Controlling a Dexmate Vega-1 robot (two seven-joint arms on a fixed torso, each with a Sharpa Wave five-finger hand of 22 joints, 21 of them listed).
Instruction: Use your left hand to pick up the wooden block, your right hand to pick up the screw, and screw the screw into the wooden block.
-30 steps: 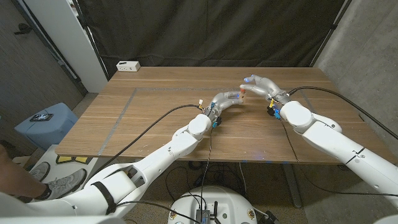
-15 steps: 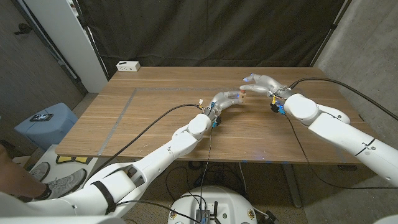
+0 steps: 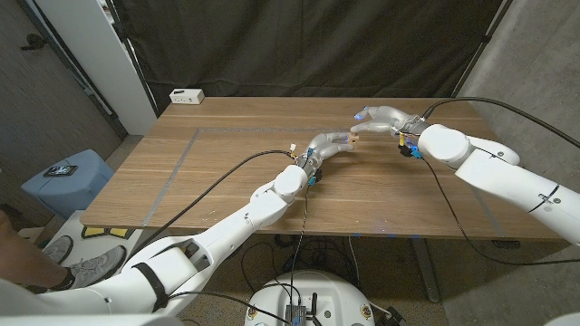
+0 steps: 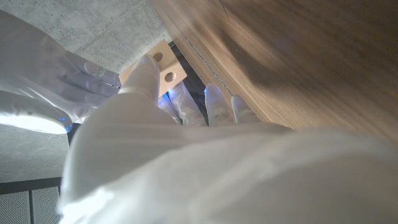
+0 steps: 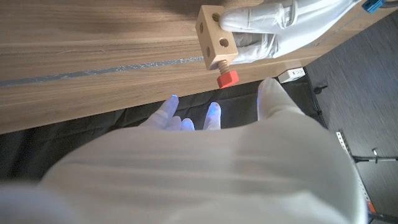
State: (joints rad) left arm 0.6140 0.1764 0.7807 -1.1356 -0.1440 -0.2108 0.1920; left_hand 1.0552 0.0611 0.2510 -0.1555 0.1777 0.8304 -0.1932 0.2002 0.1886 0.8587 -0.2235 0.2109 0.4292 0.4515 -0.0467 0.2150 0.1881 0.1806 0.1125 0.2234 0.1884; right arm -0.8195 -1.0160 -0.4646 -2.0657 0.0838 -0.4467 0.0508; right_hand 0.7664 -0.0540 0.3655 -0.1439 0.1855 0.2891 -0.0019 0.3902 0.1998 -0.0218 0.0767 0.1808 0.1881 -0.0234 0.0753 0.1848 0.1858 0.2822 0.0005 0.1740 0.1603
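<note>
The wooden block (image 3: 351,138) is gripped by the left hand (image 3: 328,145) just above the centre of the head view, raised over the wooden table (image 3: 227,181). In the right wrist view the block (image 5: 215,35) is seen pinched between the left hand's fingers (image 5: 252,22), which are closed around its far side. Two round holes are shown on one face of the block, and the same two holes are seen in the left wrist view (image 4: 163,64).

The screw (image 5: 225,73) is seated in the block, its wooden shank entering one face and its red head pointing away from the block toward the right hand. The screw's long axis is set square to that face.

The right hand (image 3: 385,119) is held just to the right of the block in the head view, its fingers (image 5: 211,116) loosely spread. In the right wrist view the red head is seen apart from the fingertips, so nothing is held by this hand.

A small white box (image 3: 187,95) is placed at the table's upper left corner; no writing on it can be read.
</note>
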